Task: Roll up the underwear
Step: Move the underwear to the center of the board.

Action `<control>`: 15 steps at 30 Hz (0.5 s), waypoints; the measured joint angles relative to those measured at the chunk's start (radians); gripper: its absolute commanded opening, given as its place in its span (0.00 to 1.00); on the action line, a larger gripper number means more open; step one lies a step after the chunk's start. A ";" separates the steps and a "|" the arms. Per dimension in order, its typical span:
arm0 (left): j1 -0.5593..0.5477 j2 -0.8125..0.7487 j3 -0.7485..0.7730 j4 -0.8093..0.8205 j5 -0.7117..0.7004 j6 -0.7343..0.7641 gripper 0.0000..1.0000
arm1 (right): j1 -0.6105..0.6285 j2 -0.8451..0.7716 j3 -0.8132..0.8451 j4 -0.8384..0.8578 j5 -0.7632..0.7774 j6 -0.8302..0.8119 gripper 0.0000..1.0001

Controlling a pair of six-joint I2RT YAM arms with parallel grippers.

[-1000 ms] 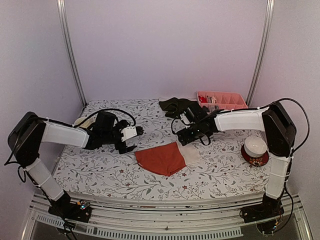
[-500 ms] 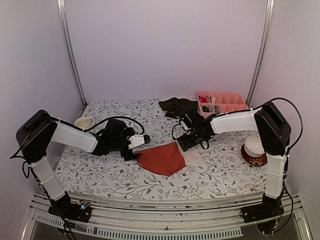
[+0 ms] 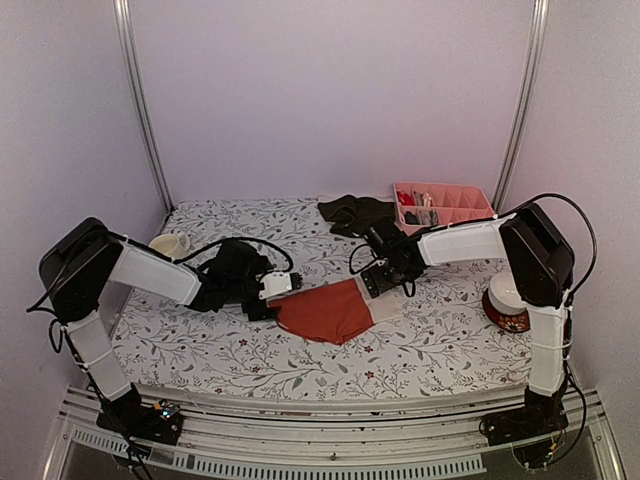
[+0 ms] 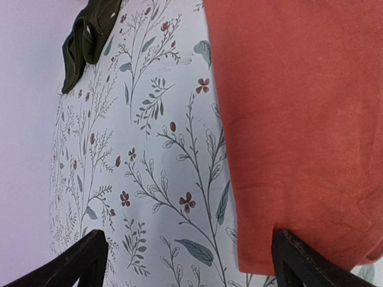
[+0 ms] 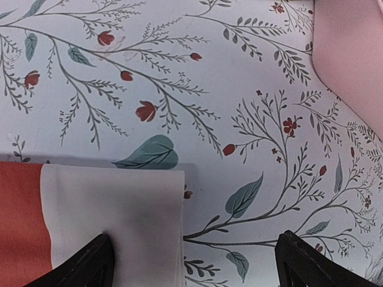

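A rust-red underwear (image 3: pixel 325 312) lies flat on the flowered sheet, with a whitish cloth (image 3: pixel 381 305) along its right side. A dark olive underwear (image 3: pixel 355 213) lies bunched at the back. My left gripper (image 3: pixel 274 298) is low at the red piece's left edge and open. In the left wrist view, one fingertip (image 4: pixel 296 257) rests on the red cloth (image 4: pixel 299 119) and the gripper (image 4: pixel 191 263) spans bare sheet. My right gripper (image 3: pixel 378 284) is open over the whitish cloth's corner. In the right wrist view the gripper (image 5: pixel 194 266) has one fingertip (image 5: pixel 90 263) on the whitish cloth (image 5: pixel 114 215).
A pink divided tray (image 3: pixel 478 196) holding small items stands at the back right, its wall (image 5: pixel 353 54) also in the right wrist view. A red and white bowl (image 3: pixel 511 300) sits by the right arm. A beige cup (image 3: pixel 170 244) stands at the left. Metal posts rise at both back corners.
My left gripper moved down to the red underwear's left edge. My right gripper came down slightly toward the whitish cloth and opened a little wider.
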 measured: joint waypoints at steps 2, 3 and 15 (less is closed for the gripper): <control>0.001 0.007 0.011 -0.002 -0.015 0.005 0.98 | -0.003 0.000 0.000 -0.003 0.008 0.008 0.97; 0.002 0.011 0.015 -0.002 -0.024 0.006 0.98 | -0.004 0.000 0.000 -0.003 0.009 0.009 0.98; 0.048 0.034 0.037 0.013 -0.122 0.029 0.99 | 0.086 -0.129 -0.039 -0.011 -0.040 -0.073 0.99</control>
